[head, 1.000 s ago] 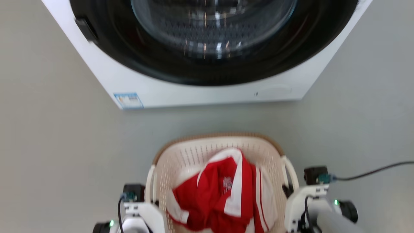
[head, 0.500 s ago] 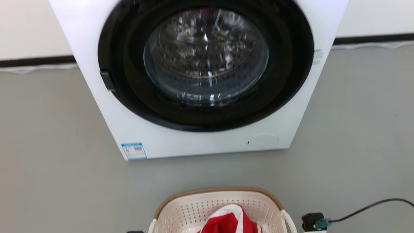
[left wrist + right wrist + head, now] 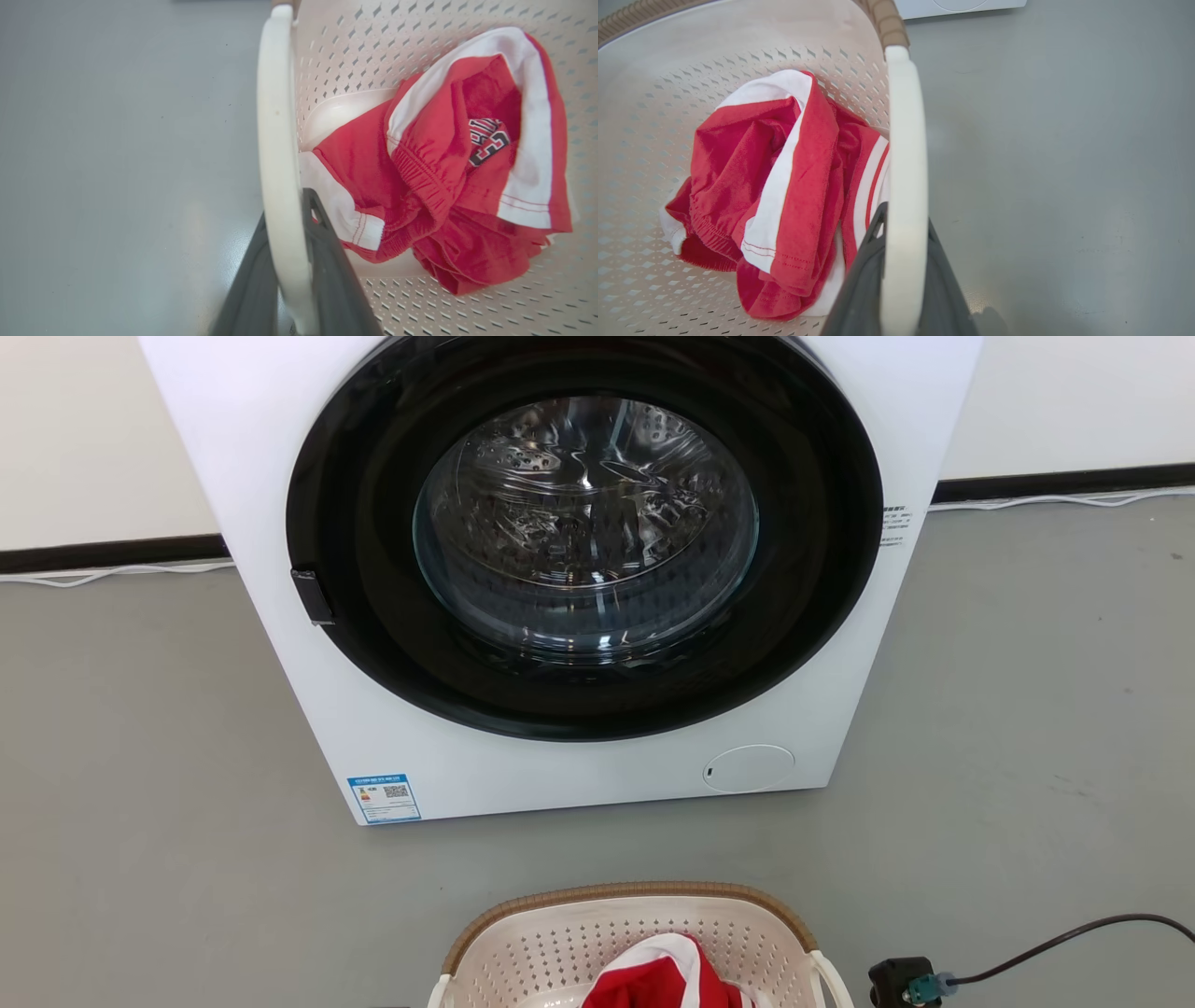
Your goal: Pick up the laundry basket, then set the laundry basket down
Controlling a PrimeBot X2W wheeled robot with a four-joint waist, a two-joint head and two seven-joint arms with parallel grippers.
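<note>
The laundry basket (image 3: pixel 560 933), cream with perforated walls and a brown woven-look rim, shows at the bottom middle of the head view with a red and white garment (image 3: pixel 665 978) in it. In the left wrist view my left gripper (image 3: pixel 286 210) is shut on the basket's white loop handle (image 3: pixel 278 116), one dark finger on each side. My right gripper (image 3: pixel 903 217) is shut the same way on the other handle (image 3: pixel 903 130). The basket walls (image 3: pixel 373 46) (image 3: pixel 738 70) and the garment (image 3: pixel 444 163) (image 3: pixel 784 186) lie beside them. Whether the basket rests on the floor I cannot tell.
A white front-loading washing machine (image 3: pixel 392 747) with a dark round door (image 3: pixel 583 541) stands close ahead of the basket on the grey floor (image 3: pixel 140 803). A black cable (image 3: pixel 1055 941) runs off to the right from my right wrist camera block (image 3: pixel 899 980). Behind is a white wall with a dark skirting.
The head camera has tilted up: the washing machine now shows far more fully, and the basket and both wrists have slid down to the picture's bottom edge. The grips look unchanged.
</note>
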